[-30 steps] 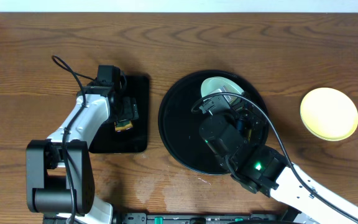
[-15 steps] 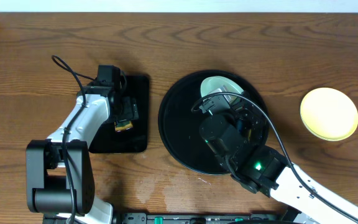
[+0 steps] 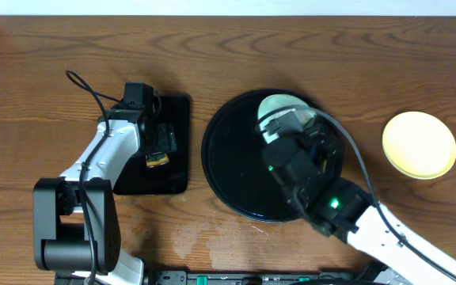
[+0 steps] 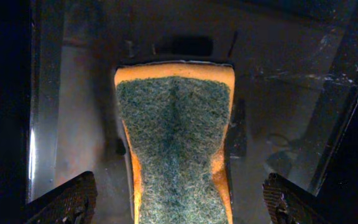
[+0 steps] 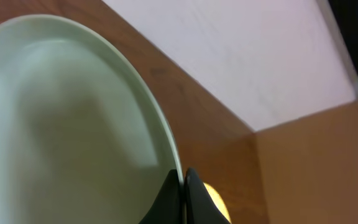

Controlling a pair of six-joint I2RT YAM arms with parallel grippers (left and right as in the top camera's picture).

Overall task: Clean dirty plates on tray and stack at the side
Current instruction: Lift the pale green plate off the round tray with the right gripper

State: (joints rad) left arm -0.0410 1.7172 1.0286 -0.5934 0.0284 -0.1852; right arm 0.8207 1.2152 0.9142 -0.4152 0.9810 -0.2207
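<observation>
- My left arm (image 3: 93,162), white with black joints, rose from the near-left part of the table (image 3: 54,71). A black cable (image 3: 85,89) looped above its wrist.
- My right arm (image 3: 394,241) came in from the near-right corner. A small green light (image 3: 335,204) glowed on its dark forearm.
- My left gripper (image 4: 178,200) stood wide open, one dark ribbed fingertip (image 4: 64,202) on either side of the sponge (image 4: 176,137). Neither pad touched it in the wrist view.
- The sponge was orange with a grey-green scouring face on top. It lay lengthwise on the rectangular black tray (image 3: 172,178), left of centre on the table.
- The round black tray (image 3: 228,158), glossy with a raised rim, sat in the middle of the table, just beside the rectangular one but apart from it.
- My right gripper (image 5: 183,180) was clamped narrow on the rim of the mint-green plate (image 5: 61,112), at the far side of the round tray.
- I could not tell whether the plate rested on the tray or hung clear of it. The part of its face that I could see looked plain.
- The yellow plate (image 3: 419,144) lay flat on bare wood toward the right edge, well apart from the round tray.
- The table was dark brown wood with a bold wavy grain.
- A pale wall (image 5: 260,50) ran along beyond its far edge.
</observation>
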